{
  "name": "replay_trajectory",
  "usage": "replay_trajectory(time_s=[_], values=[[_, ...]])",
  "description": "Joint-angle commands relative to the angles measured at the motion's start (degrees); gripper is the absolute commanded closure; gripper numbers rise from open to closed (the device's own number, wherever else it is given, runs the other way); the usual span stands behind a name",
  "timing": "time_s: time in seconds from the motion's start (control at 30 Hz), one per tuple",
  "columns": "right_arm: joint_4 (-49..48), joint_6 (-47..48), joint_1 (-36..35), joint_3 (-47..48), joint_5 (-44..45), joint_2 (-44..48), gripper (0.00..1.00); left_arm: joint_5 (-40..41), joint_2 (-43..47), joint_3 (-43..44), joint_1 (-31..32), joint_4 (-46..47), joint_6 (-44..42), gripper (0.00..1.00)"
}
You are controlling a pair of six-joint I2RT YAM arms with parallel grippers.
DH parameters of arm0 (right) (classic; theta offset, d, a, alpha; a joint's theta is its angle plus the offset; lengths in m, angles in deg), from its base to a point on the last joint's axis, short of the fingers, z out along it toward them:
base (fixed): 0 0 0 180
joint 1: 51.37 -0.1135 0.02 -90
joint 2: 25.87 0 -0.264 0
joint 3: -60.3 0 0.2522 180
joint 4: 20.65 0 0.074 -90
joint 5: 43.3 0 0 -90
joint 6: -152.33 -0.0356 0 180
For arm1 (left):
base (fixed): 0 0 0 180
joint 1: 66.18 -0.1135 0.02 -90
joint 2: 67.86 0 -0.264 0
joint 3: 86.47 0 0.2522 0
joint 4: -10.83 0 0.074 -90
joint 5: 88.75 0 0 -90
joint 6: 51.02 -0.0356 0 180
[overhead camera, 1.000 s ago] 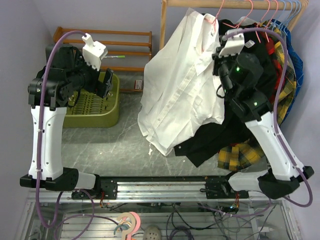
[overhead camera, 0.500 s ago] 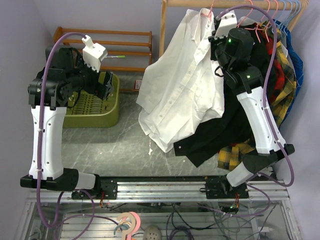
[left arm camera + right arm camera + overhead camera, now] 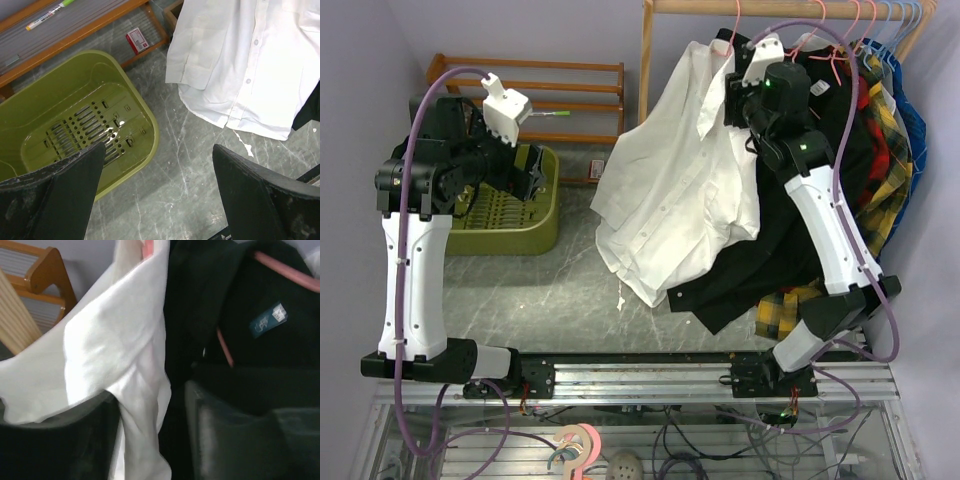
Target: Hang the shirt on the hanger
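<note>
Grey counter (image 3: 520, 290) | shirt (image 3: 670, 200) on pink hanger (image 3: 734, 20), upper middle | right fingers (image 3: 240, 440) opening at shirt | left fingers (image 3: 65, 190) wide apart above green basket (image 3: 150, 125)

- Top view: you get bright, even, soft light. Pic is sharp, shadows weak.
- L wrist: shirt (image 3: 250, 65) blown out white at top right, and there are small glare spots on the basket (image 3: 60, 95) floor.
- R wrist: whole pic blurred, dim at bottom, fingers (image 3: 250, 440) nearly black.
</note>
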Motion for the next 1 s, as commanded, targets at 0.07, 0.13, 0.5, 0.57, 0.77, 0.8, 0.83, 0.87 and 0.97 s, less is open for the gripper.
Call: replay_trajectory(time_s=[0.07, 0.13, 0.5, 0.57, 0.77, 0.8, 0.83, 0.87, 0.97], values=[[-6.7, -6.1, 0.3, -11.7, 3.6, 12.2, 0.04, -0.6, 1.5, -1.0, -1.4, 0.5, 0.7, 0.00], [-7.6, -9.1, 0.0, -16.2, 9.0, 16.9, 0.00, -0.4, 1.7, -1.5, -2.0, 0.6, 0.6, 0.00], [-23.5, -27.5, -6.6, -33.9, -28.0, 31.8, 0.00, -7.8, 2.8, -6.4, -10.3, 4.6, 2.9, 0.00], [-25.8, -25.1, -14.9, -38.5, -21.7, 30.9, 0.00, -8.2, 3.6, -7.9, -12.7, 5.9, 3.8, 0.00], [-16.7, -39.5, -26.0, -45.3, 16.1, 24.3, 0.00, -5.7, 6.1, -12.2, -16.5, 9.0, 5.0, 0.00], [-14.9, -41.2, -26.5, -45.5, 18.6, 23.3, 0.00, -5.9, 6.5, -13.1, -17.2, 9.5, 5.2, 0.00], [-14.5, -42.0, -26.6, -46.5, 19.6, 23.0, 0.00, -5.4, 6.8, -14.0, -17.9, 10.1, 5.3, 0.00], [-15.5, -41.7, -26.7, -48.8, 19.6, 23.4, 0.00, -4.5, 7.2, -14.8, -18.5, 10.8, 5.5, 0.01], [-21.8, -42.3, -27.0, -55.8, 21.3, 26.0, 0.00, 0.0, 8.4, -18.0, -21.0, 13.1, 5.6, 0.01]])
